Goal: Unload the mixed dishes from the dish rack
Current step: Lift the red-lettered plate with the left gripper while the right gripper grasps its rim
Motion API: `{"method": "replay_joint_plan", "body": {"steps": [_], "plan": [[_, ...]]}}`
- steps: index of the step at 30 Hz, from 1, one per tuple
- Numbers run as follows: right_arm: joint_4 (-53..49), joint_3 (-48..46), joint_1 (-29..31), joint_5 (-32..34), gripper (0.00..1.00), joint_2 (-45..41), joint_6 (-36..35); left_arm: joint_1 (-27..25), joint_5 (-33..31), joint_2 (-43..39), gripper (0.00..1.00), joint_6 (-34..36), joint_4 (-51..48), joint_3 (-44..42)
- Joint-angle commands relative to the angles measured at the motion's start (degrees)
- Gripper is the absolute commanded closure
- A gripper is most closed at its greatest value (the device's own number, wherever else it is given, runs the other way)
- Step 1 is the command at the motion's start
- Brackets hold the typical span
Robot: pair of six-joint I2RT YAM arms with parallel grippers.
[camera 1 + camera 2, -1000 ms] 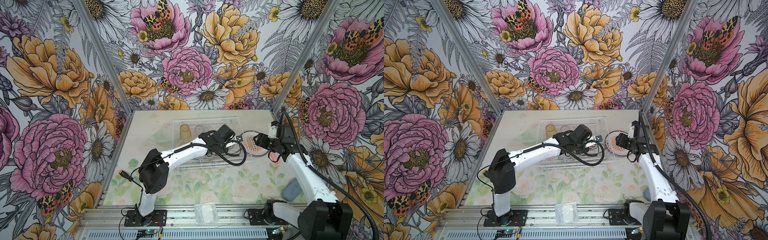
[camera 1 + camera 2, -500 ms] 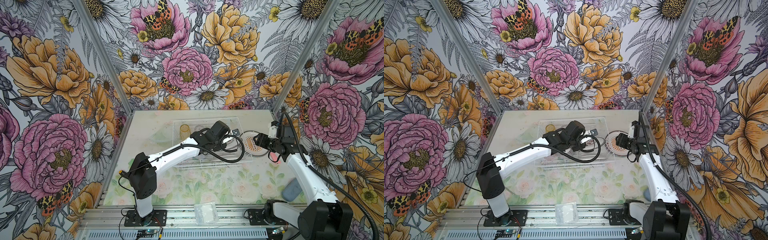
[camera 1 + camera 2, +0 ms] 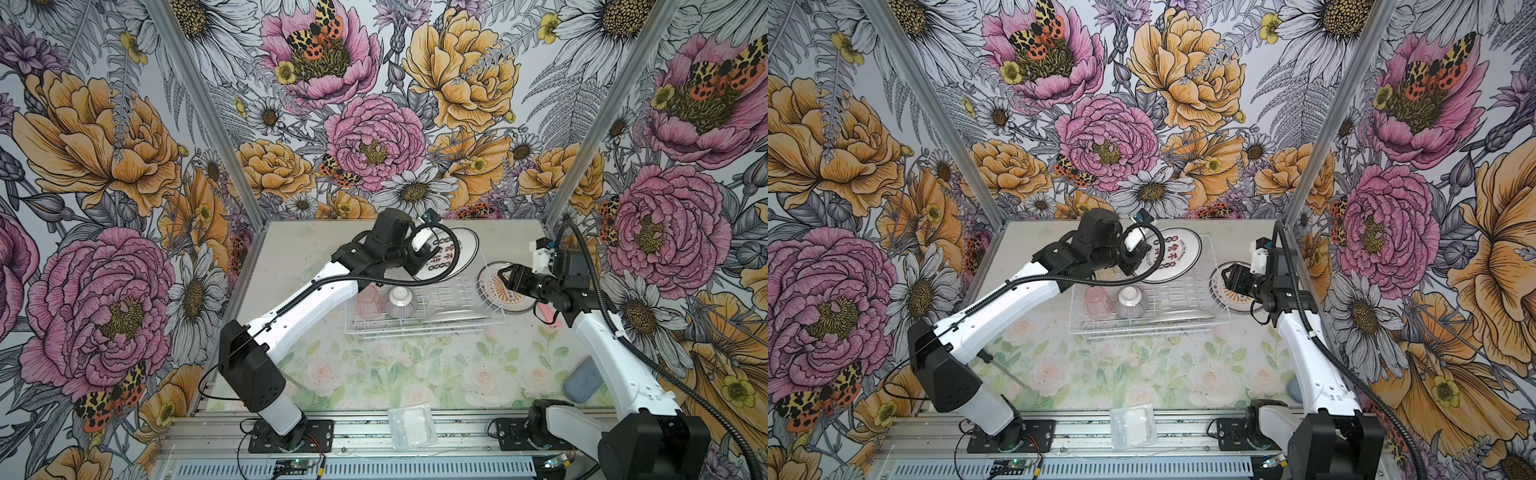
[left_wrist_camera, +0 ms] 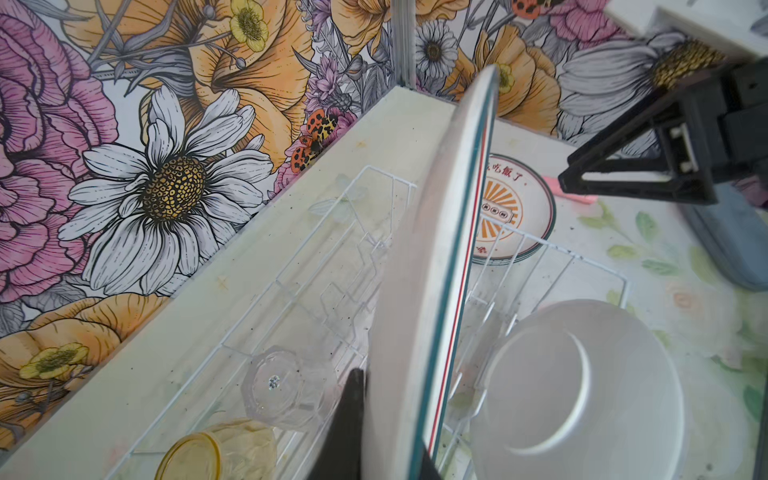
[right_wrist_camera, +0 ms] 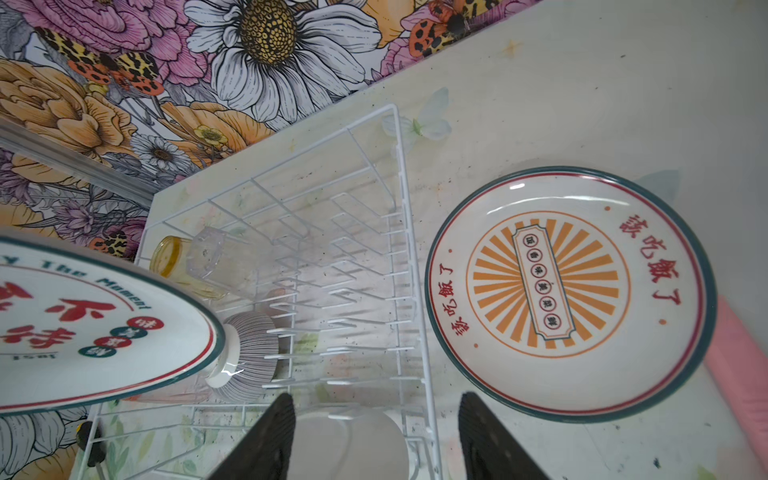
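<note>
In a top view the left gripper (image 3: 419,259) clamps a tilted plate (image 3: 455,249) above the dish rack (image 3: 424,329); rightward lies the sunburst plate (image 3: 492,293), beside the open, empty right gripper (image 3: 505,277)

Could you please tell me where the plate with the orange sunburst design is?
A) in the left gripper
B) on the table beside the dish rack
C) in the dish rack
B: the sunburst plate lies flat on the table, just outside the dish rack and its wire wall.
</note>
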Motion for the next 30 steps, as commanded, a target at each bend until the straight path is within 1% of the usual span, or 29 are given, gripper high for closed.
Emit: {"method": "replay_joint_plan", "body": {"steps": [1, 5, 7, 11, 13, 18, 22, 27, 30], "plan": [[6.51, -0.17, 1.21, -6.55, 0.35, -2.5, 0.05, 4.02, 14.45, -4.23, 1.0, -11.82, 10.39, -3.09], [14.94, -2.53, 2.65, -13.77, 0.35, -3.87, 4.1, 7.35, 21.9, -5.46, 1.0, -19.79, 18.3, -7.62], [20.79, -4.05, 3.56, -16.78, 0.35, -4.23, 7.14, 7.69, 23.53, -5.37, 1.0, -22.07, 20.34, -8.65], [33.22, -7.28, 5.42, -20.51, 0.35, -4.14, 13.91, 8.11, 28.01, -4.51, 1.0, -27.25, 26.23, -10.89], [38.16, -8.68, 5.62, -21.44, 0.35, -3.71, 16.88, 8.04, 29.04, -4.02, 1.0, -28.81, 28.08, -11.45], [39.96, -8.8, 6.06, -21.1, 0.35, -2.36, 17.79, 8.13, 32.24, -2.72, 1.0, -32.6, 32.8, -12.6], [43.32, -9.64, 6.41, -21.14, 0.37, -1.79, 19.29, 7.95, 34.45, -0.97, 1.0, -35.91, 36.75, -13.29], [46.99, -10.25, 6.66, -21.89, 0.42, -0.92, 21.59, 7.6, 36.18, 0.92, 1.0, -39.25, 41.4, -14.08], [48.17, -10.38, 6.69, -22.24, 0.48, -0.81, 22.19, 7.43, 36.81, 1.8, 1.0, -40.47, 43.14, -14.02]]}}
